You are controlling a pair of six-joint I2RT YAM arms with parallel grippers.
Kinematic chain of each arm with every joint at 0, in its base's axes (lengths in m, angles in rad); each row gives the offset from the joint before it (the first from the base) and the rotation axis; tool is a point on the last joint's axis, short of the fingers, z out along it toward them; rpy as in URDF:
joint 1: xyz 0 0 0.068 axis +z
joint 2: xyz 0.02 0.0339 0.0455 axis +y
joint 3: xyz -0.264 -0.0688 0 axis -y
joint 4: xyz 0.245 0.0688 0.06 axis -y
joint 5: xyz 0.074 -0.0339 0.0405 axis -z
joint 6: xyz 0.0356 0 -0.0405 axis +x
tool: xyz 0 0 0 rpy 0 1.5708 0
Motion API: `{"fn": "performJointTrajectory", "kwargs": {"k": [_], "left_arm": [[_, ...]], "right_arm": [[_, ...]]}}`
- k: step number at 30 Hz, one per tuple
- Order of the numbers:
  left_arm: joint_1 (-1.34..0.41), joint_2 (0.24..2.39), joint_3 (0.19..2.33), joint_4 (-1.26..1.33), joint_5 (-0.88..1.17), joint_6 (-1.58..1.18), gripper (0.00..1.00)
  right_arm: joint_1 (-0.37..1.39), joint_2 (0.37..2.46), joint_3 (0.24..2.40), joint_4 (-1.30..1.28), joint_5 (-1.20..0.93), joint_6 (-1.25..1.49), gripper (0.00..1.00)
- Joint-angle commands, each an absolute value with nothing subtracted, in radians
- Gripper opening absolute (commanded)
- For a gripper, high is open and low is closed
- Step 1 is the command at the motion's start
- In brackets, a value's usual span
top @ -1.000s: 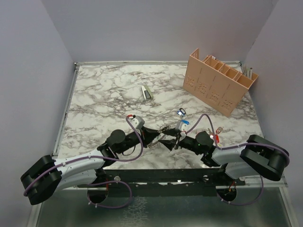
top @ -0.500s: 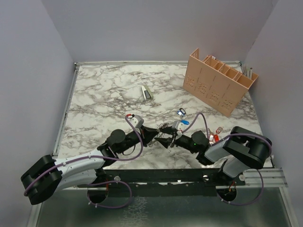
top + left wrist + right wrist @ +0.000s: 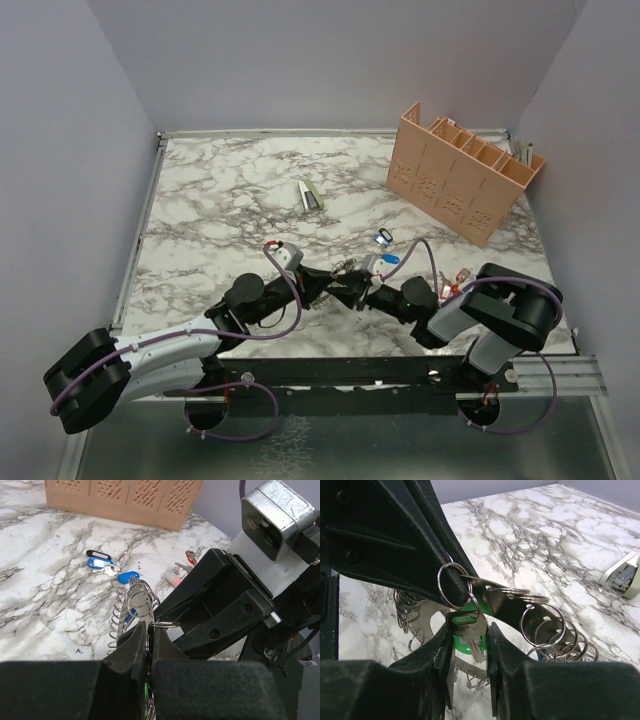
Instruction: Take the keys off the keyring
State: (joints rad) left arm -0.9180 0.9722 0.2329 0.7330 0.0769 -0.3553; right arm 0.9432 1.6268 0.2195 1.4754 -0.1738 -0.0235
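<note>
Centrally, near the front edge of a marbled worktop (image 3: pixel 220 200), two black robot arms were tip to tip. The left gripper (image 3: pixel 150 632) had its jaws closed tight on the keyring (image 3: pixel 505 606), a flat grey metal band hung with many thin wire loops and held between the two arms. The right gripper (image 3: pixel 467 642) faced it. Its jaws were set narrowly apart on either side of a green-headed key (image 3: pixel 465 630), which hung from a small split ring (image 3: pixel 452 586) close against the left jaws. Whether the right jaws were actually pinching the key could not be told. Just beyond the arms, two blue-headed keys (image 3: pixel 100 562) lay loose on the worktop, apart from the keyring. Red-tagged keys (image 3: pixel 457 287) lay to the right, beside the right arm. Farther back sat a small grey-green stapler (image 3: pixel 311 196) and, at the back right, a tan slotted organiser (image 3: pixel 465 170).
</note>
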Motion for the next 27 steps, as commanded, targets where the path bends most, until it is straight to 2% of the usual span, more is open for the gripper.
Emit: {"fn": "performJointTrajectory", "kwargs": {"k": [1,3,11,27], "left_arm": [[-0.928,0.930,0.223,0.768,0.089,-0.359,0.00],[-0.928,0.928,0.222,0.764,0.084,-0.354,0.00],[-0.928,0.921,0.222,0.745,0.063,-0.336,0.00],[-0.928,0.921,0.230,0.698,0.038,-0.263,0.00]], "right_arm": [[0.940,1.591,0.202,1.576,-0.120,-0.032,0.08],[0.940,1.556,0.200,1.505,-0.122,-0.026,0.01],[0.940,1.409,0.140,1.328,-0.080,0.032,0.01],[0.940,1.035,0.189,0.735,-0.098,0.035,0.01]]}}
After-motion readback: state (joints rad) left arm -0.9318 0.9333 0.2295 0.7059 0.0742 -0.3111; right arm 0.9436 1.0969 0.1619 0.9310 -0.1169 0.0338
